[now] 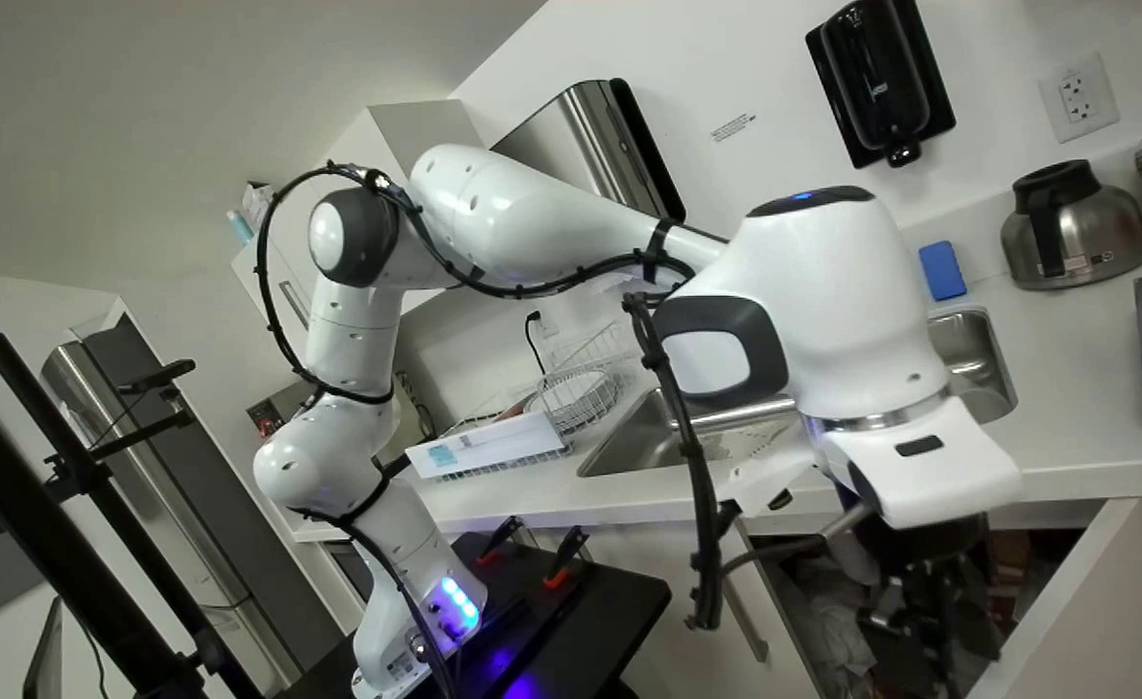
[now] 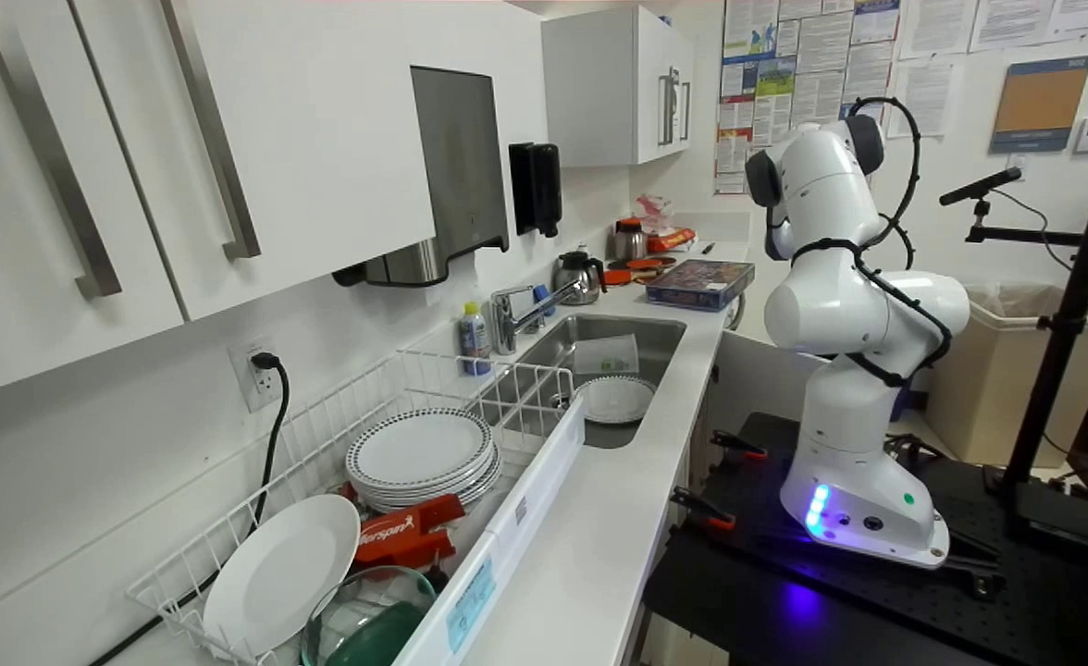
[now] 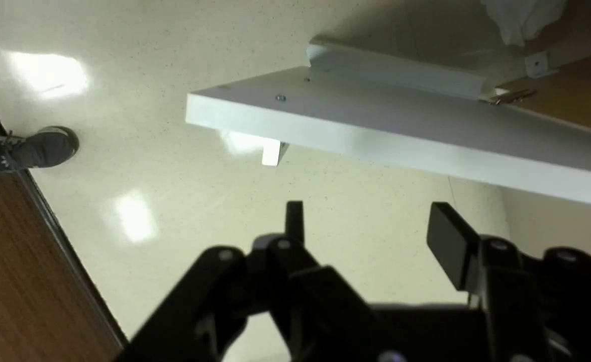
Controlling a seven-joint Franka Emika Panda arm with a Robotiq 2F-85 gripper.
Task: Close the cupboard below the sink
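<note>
Clear only in wrist view: parted fingers (image 3: pixel 449 246)

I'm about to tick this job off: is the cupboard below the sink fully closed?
No, in an exterior view a cupboard door stands swung outward below the counter.

White robot arm (image 2: pixel 831 310), steel sink (image 2: pixel 660 351), stacked plates (image 2: pixel 424 449), cupboard door (image 2: pixel 755 377) partly hidden, apparently open

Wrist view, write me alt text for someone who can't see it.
White cupboard door standing open, slanting across the upper right, with what looks like its handle jutting below. The open black end effector is at the bottom, clear of the door. A dark shoe shows at left against pale floor.
</note>
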